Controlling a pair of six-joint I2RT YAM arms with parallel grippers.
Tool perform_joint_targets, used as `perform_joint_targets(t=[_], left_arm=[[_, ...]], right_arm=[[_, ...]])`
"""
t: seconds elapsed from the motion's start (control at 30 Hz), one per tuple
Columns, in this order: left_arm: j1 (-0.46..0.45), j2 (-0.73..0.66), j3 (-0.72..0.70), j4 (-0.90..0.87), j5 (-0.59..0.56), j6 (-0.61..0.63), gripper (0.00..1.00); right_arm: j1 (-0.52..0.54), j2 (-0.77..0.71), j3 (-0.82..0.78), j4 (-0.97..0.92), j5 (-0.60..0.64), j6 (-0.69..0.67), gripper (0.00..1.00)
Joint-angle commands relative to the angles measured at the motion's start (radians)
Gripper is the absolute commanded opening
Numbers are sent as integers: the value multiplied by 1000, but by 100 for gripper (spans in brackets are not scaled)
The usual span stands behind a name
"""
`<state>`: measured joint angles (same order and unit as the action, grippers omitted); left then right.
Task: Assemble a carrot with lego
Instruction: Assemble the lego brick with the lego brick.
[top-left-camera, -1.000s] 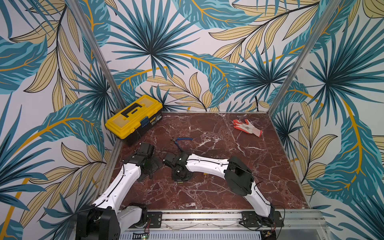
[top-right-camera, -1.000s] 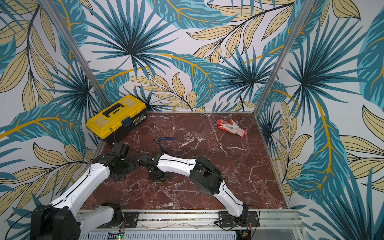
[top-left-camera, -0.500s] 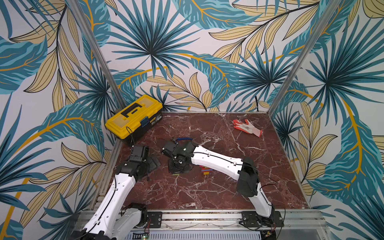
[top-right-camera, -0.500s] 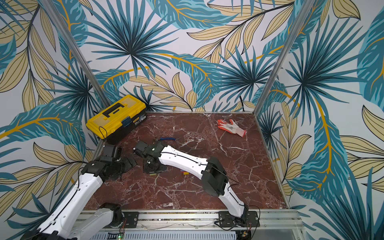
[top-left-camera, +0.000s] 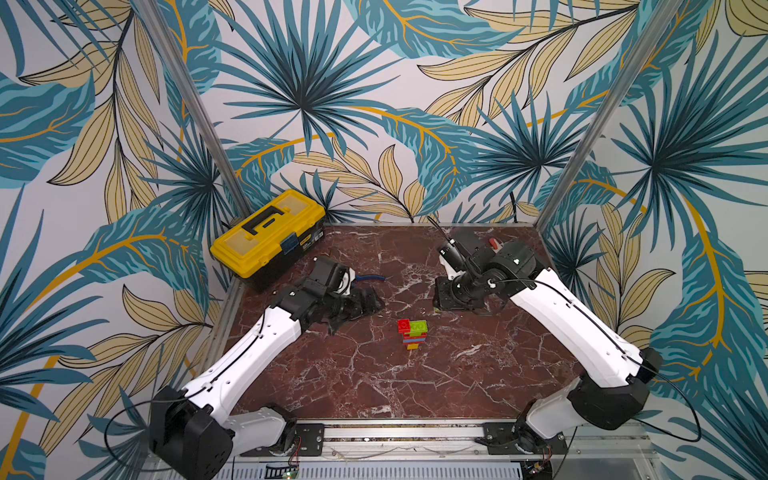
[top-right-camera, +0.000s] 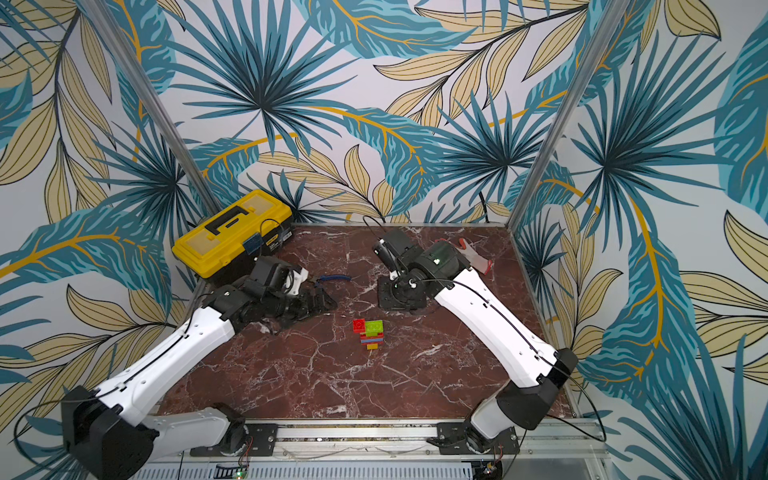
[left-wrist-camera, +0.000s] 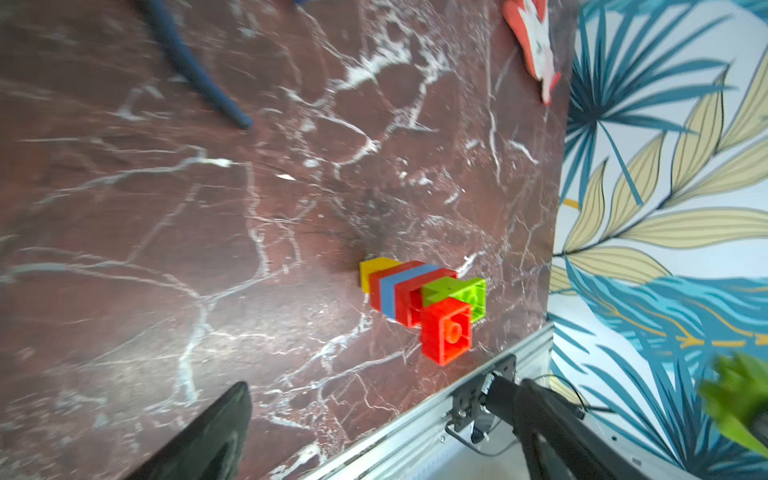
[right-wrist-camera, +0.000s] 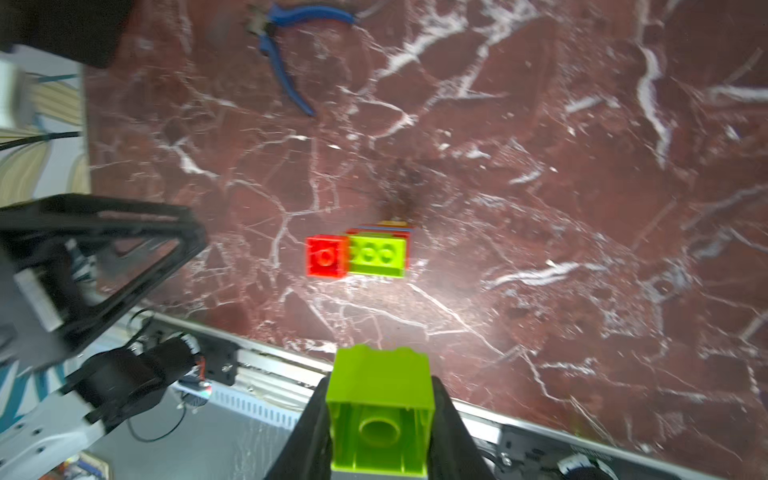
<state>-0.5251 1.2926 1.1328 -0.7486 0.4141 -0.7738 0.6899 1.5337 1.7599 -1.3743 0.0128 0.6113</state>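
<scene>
My right claw (right-wrist-camera: 380, 415) grips a lime-green brick (right-wrist-camera: 380, 399) above the table (top-left-camera: 374, 386), arm reaching in from five o'clock with the wrist bent down. The carrot (top-left-camera: 412, 334) stands upright mid-table, at seven o'clock from that claw in a top view. To seat the brick well, I'd square it over the carrot's upturned hollow undersides, then press straight down. My left claw (top-left-camera: 353, 307), spread wide and empty, hovers at the carrot's ten o'clock.
</scene>
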Motion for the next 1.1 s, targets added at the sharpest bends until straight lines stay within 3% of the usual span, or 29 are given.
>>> perform_joint_targets(t=[0.0,0.23,1.07], left_arm=[[-53,73,58,12,48,14,100],[-85,195,33,56,74,38,100],[-95,212,-56,118,85,56,98]], right_arm=[[-37,30,-86,29,-61,-106,20],[-73,114,-123,79,-133,-154,20],[-75,241,-157,150,-239,-151,20]])
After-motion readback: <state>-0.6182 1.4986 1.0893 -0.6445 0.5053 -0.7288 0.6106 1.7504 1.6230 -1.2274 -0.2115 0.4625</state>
